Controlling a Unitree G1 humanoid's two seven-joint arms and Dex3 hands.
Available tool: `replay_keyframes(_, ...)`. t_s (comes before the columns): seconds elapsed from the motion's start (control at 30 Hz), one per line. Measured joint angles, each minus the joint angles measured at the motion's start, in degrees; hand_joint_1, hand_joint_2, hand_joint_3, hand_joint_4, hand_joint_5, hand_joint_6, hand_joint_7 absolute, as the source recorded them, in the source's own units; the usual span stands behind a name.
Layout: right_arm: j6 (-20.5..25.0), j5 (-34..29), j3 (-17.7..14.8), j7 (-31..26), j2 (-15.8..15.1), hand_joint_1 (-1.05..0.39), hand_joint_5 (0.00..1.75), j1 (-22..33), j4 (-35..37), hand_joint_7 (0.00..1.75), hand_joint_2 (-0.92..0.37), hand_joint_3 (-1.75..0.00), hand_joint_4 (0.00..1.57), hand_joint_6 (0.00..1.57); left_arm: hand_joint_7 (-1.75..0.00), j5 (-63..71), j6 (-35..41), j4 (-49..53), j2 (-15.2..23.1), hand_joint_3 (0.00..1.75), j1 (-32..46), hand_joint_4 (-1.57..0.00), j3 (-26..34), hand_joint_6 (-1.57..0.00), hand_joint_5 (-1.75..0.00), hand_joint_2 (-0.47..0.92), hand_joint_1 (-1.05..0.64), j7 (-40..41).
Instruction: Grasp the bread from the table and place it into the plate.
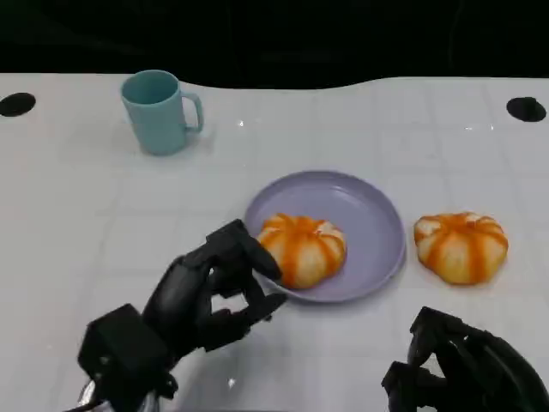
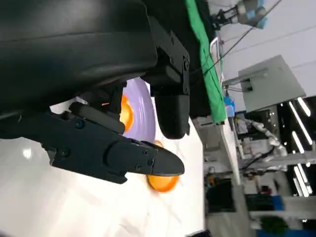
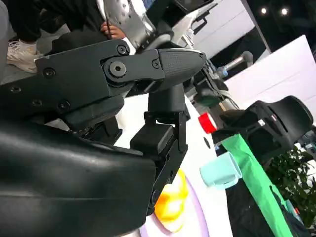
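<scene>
An orange-striped bread bun (image 1: 302,249) lies in the left half of the lilac plate (image 1: 371,221). A second bun (image 1: 461,247) of the same kind sits on the white table just right of the plate. My left hand (image 1: 214,292) is at the plate's near-left rim, fingers mostly closed and holding nothing, fingertips close beside the bun in the plate. The left wrist view shows that hand's fingers (image 2: 113,153) in front of the plate (image 2: 137,101), with both buns (image 2: 126,112) (image 2: 163,183) partly hidden. My right hand (image 1: 467,369) hangs empty at the near right edge, below the second bun.
A teal mug (image 1: 161,112) stands at the far left of the table, handle to the right; it also shows in the right wrist view as the mug (image 3: 220,171). Two black round holes (image 1: 17,104) (image 1: 525,108) mark the table's far corners. Bare table lies between the mug and the plate.
</scene>
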Motion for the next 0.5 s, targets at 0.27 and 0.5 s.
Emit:
replay_keyframes(0.27,0.2,0.1,0.0,-0.2,0.0,-0.73,1.60,0.2,-0.4,1.30,-0.92,-0.23,0.87,0.77,-1.75,-11.7,17.0,-13.4,0.2,0.36,8.7,-0.76,2.0,-0.51,-1.75,0.92,-0.59,-6.9)
replay_keyframes(0.5,0.3,0.1,0.0,-0.2,0.0,-0.73,1.60,0.2,-0.4,1.31,-0.92,-0.24,0.87,0.77,-1.75,-15.4,23.8,-17.4,0.0,0.38,12.6,-0.79,3.5,-0.54,-1.75,0.92,-0.55,-9.4)
